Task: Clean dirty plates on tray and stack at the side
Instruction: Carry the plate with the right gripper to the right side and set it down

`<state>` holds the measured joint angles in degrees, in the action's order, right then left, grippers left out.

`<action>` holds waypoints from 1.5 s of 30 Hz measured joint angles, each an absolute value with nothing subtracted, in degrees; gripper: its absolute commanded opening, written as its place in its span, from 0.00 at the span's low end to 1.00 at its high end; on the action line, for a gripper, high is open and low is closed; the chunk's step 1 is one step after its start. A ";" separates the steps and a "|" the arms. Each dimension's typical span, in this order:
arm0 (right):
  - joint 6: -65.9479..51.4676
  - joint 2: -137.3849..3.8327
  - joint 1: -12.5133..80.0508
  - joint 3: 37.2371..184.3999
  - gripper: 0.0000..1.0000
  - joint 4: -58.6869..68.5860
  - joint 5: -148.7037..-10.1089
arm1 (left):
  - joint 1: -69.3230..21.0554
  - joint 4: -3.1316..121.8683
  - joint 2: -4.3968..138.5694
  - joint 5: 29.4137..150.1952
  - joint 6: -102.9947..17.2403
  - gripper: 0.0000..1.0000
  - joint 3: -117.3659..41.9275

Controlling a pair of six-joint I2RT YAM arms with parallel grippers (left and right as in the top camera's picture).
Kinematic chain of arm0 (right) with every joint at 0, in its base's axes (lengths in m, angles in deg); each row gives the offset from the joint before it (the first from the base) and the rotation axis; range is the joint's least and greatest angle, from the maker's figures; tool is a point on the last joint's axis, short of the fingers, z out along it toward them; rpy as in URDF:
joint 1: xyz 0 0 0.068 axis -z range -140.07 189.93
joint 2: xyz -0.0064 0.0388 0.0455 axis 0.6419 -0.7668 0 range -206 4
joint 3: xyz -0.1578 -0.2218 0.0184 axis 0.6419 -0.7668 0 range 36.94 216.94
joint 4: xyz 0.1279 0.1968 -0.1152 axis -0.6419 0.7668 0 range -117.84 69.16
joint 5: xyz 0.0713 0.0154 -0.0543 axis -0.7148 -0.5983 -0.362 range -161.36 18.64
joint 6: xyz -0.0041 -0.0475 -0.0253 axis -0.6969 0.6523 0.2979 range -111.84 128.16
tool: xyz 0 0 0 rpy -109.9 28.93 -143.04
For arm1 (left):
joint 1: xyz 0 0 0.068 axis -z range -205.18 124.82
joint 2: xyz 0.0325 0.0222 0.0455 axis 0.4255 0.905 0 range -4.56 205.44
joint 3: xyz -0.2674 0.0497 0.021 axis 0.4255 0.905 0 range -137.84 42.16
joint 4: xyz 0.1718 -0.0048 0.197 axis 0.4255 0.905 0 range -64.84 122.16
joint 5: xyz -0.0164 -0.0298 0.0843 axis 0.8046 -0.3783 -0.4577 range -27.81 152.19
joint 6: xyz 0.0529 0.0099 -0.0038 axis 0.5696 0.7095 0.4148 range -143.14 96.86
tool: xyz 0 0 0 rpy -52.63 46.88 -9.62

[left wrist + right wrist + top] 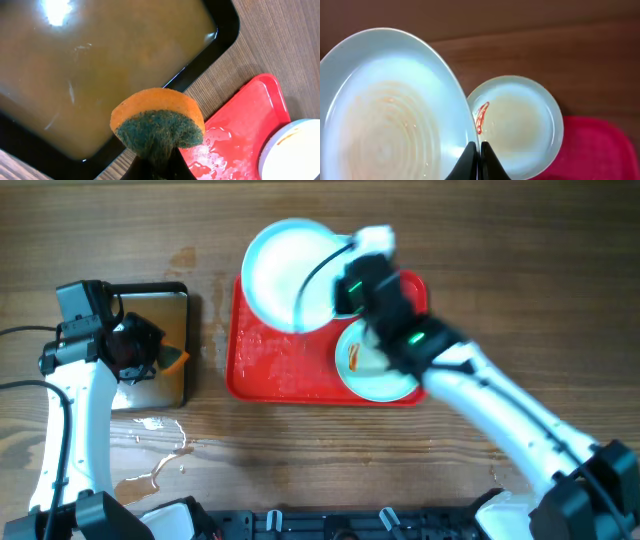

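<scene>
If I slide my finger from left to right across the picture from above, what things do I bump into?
black-rimmed pan → lifted plate → smeared plate, which is lying on the red tray

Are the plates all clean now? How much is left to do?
Not yet. No finished stack shows beside the tray. Right now the right hand holds one plate, faintly orange-streaked, up by its rim, and the left hand holds a sponge over the water pan. One of the other plates on the tray shows a red smear. Wiping and stacking remain.
</scene>
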<state>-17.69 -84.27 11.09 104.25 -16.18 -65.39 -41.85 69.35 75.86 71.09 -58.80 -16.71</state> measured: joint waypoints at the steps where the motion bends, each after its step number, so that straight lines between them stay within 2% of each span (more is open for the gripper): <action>1: -19.20 -84.27 14.39 104.27 0.04 -15.56 -69.60 | -41.85 69.37 75.86 71.09 -58.38 0.04 -16.71; 4: -23.09 -84.27 26.55 104.27 0.04 -10.56 -78.89 | -41.85 69.37 75.86 71.09 -57.75 0.04 -16.71; 11: -24.53 -84.27 45.01 104.23 0.04 0.24 -78.43 | -41.85 69.35 75.86 71.09 -57.69 0.04 -16.71; 19: -23.94 -86.11 50.98 100.60 0.04 -2.78 -64.77 | -41.85 69.24 75.86 71.09 -57.69 0.04 -16.71; 20: -24.14 -88.16 51.02 100.49 0.12 -3.63 -63.55 | -41.85 69.15 75.86 71.09 -57.69 0.04 -16.71; 21: -24.22 -88.95 51.02 100.49 0.25 -3.87 -63.26 | -41.85 69.13 75.86 71.09 -57.69 0.04 -16.71; 23: -25.10 -90.94 51.02 100.45 0.60 -4.18 -62.89 | -41.85 69.08 75.86 71.09 -57.69 0.04 -16.71; 24: -25.67 -91.94 51.02 100.45 0.70 -4.22 -62.96 | -41.85 69.13 75.86 71.09 -57.69 0.04 -16.71; 25: -25.93 -92.62 51.02 100.43 0.74 -4.22 -63.35 | -41.85 69.11 75.86 71.09 -57.69 0.04 -16.71; 28: -25.67 -93.37 51.02 100.21 0.77 -4.22 -67.44 | -41.85 69.11 75.86 71.09 -57.69 0.04 -16.71; 32: -24.73 -93.28 51.02 100.21 0.77 -4.46 -79.50 | -41.85 69.11 75.86 71.09 -57.69 0.04 -16.71; 34: -22.63 -93.06 50.78 100.43 0.93 -4.37 -88.47 | -41.85 69.11 75.86 71.09 -57.69 0.04 -16.71; 36: -20.31 -92.97 50.06 101.74 1.00 -2.49 -93.60 | -41.85 69.11 75.86 71.09 -57.69 0.04 -16.71; 39: -13.53 -92.97 46.13 108.84 1.00 9.05 -100.03 | -41.85 69.06 75.86 71.09 -57.69 0.04 -16.71; 43: -3.66 -95.53 38.92 125.41 1.00 30.36 -100.90 | -41.85 68.82 75.91 71.12 -57.66 0.04 -16.71; 45: -1.32 -97.85 36.40 131.62 0.99 31.60 -99.02 | -41.85 68.76 75.91 71.14 -57.66 0.04 -16.69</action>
<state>-1.32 -97.85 36.40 131.62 31.60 -99.02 -41.85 68.76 75.91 71.14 -57.66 -16.69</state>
